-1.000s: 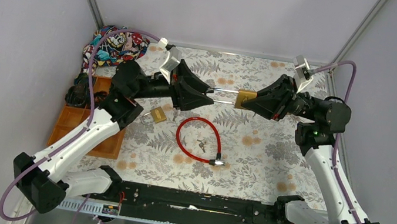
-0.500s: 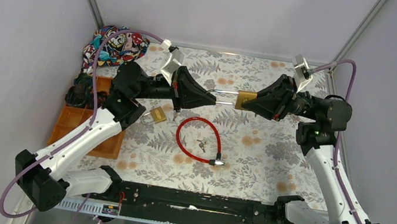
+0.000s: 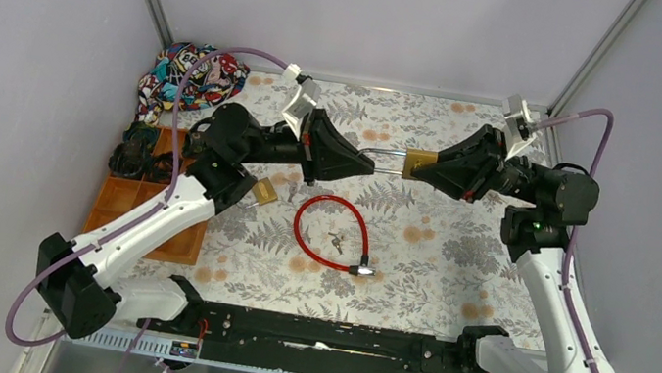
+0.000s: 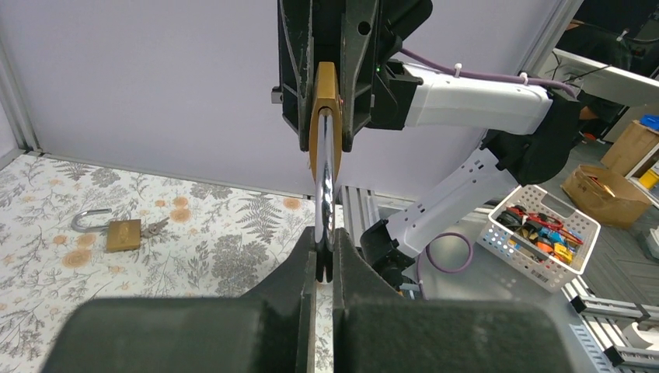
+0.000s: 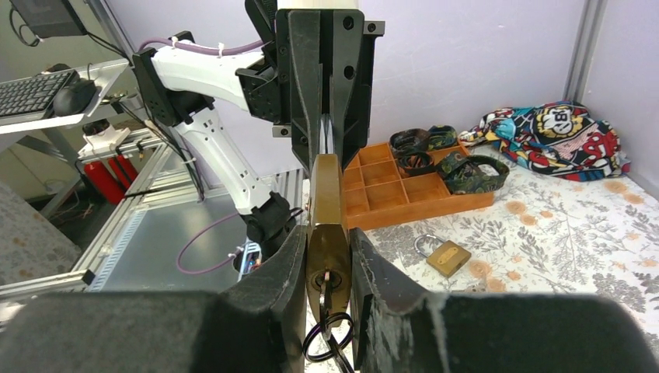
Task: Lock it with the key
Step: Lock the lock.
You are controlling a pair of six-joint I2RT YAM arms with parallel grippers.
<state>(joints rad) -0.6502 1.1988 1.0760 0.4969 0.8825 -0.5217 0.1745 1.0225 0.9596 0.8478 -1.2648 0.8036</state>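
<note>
From above, the padlock [image 3: 416, 163] is hanging in the air over the far middle of the worktop [image 3: 454, 264], stretched level between the two arms; the right hand [image 3: 429, 168] is clamping its brass body, and the left hand [image 3: 357, 161] is pinching the bend of its shackle [image 3: 382, 162], fingers together on the steel. The right wrist view is adding what the overhead one is hiding: a key [image 5: 329, 307] is sitting in the end of the body nearest that camera, its dark ring dangling between the fingers. The left wrist view is showing the shackle edge-on, rising from the closed fingers [image 4: 307, 268] to the body; there a second padlock [image 4: 123, 234] is lying plainly with its shackle open and keys at its side, on the worktop just beside the left arm. Only the overhead view is showing the red cable lock [image 3: 305, 232] curling near the middle, small keys [image 3: 336, 242] lying inside its loop. The orange tray [image 3: 121, 207] is sitting at the left edge; a patterned cloth [image 3: 190, 76] is bunching in the far left corner.
</note>
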